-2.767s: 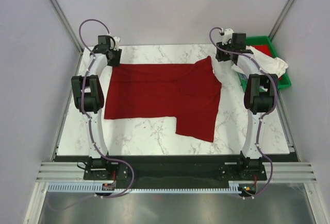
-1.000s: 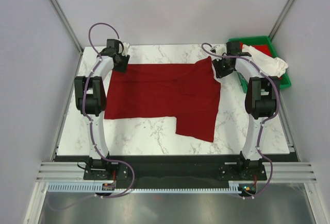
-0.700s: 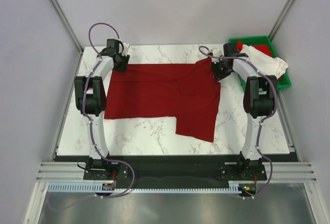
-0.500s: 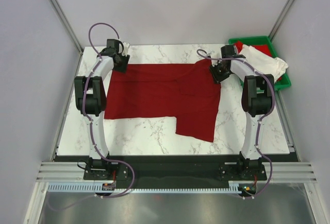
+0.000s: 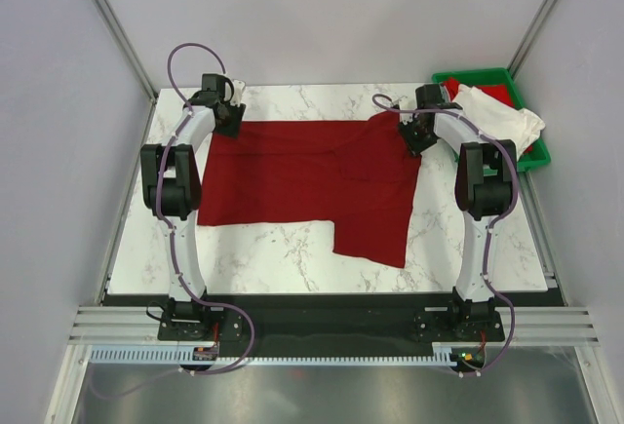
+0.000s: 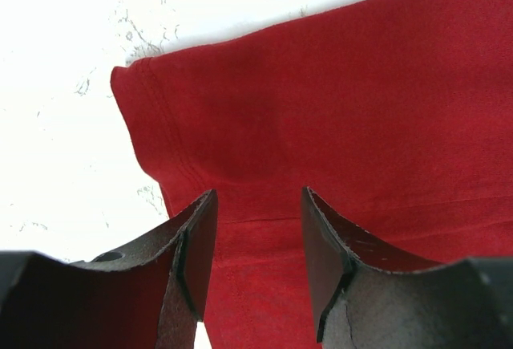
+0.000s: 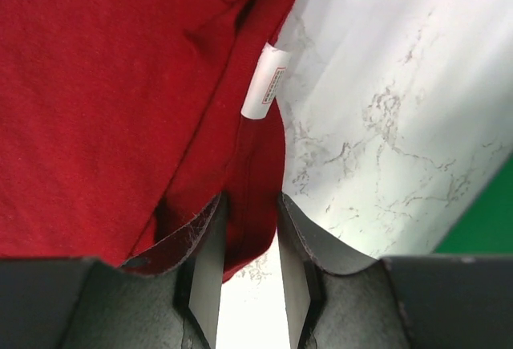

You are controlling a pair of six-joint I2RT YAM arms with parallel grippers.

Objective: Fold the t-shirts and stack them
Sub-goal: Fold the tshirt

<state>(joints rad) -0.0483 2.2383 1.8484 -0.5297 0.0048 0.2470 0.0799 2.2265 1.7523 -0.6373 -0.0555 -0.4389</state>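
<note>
The dark red t-shirt (image 5: 302,175) lies spread flat on the marble table (image 5: 283,249), with a lower flap hanging toward the near right. My left gripper (image 5: 229,120) is open, low over the shirt's far left corner (image 6: 361,84), with red cloth under both fingers (image 6: 196,245). My right gripper (image 5: 414,136) is at the shirt's far right edge. Its jaws stand narrowly apart with the red hem (image 7: 104,84) between the tips (image 7: 250,200), not pinched. A white label (image 7: 266,92) sticks out of that edge. The off-white t-shirt (image 5: 502,112) lies crumpled in the bin.
The green plastic bin (image 5: 487,75) stands at the far right corner, just beyond the right arm. Bare marble shows along the near edge and right of the red shirt. Grey walls close in the table on three sides.
My right gripper has moved nearer and down onto the shirt's far right edge. My left gripper has shifted slightly right onto the far left corner. The shirt has not moved.
</note>
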